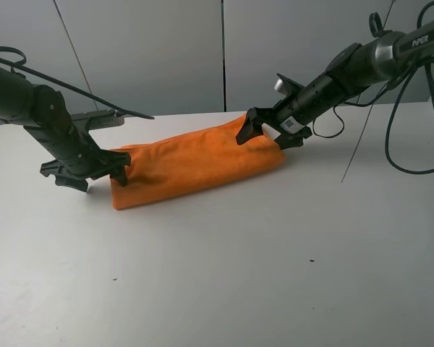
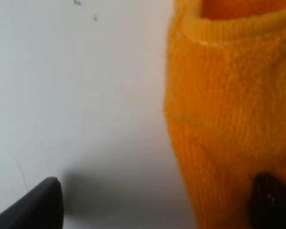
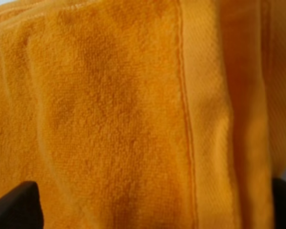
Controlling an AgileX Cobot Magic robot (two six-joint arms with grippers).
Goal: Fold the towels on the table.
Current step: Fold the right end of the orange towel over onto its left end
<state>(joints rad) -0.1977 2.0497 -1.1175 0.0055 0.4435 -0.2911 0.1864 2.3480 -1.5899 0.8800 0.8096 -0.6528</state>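
The orange towel (image 1: 195, 163) lies on the white table (image 1: 239, 275) as a long folded strip, slanting from near left to far right. My left gripper (image 1: 87, 176) is open at the strip's left end. In the left wrist view this gripper (image 2: 157, 210) has one finger over the bare table (image 2: 76, 86) and the other over the towel (image 2: 229, 105). My right gripper (image 1: 269, 137) is open low over the strip's right end. In the right wrist view the towel (image 3: 109, 119), with its woven band, fills the space between that gripper's (image 3: 148, 210) fingers.
Black cables (image 1: 412, 108) hang from the right arm over the table's far right side. A grey flat part (image 1: 98, 119) sits behind the left arm near the table's far edge. Grey wall panels stand behind the table.
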